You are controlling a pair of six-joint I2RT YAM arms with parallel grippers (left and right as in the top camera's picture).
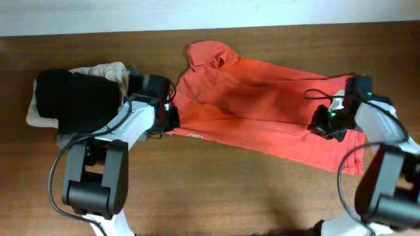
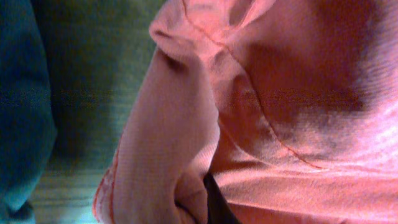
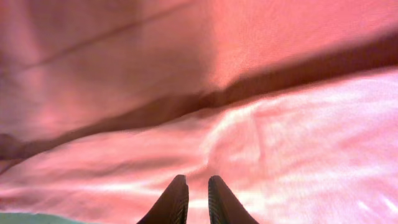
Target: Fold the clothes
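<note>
The red-orange T-shirt [image 1: 262,111] lies spread lengthwise on the surface [image 1: 216,196], with an arm at each end, we judge so that both ends can rise together. The right fingers [image 3: 181,199] are nearly closed, holding nothing. The left fingers [image 1: 172,117] sit buried in bunched cloth; we cannot tell their opening. Folded garments [image 1: 72,98] lie beside them.

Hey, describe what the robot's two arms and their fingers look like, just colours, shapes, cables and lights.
Both the left arm and the right arm have smooth white shells over dark grey, cylindrical joints. Thin black cables loop loosely along each. A small green light glows near the right wrist. The right fingers are slim, black and tapered.
</note>
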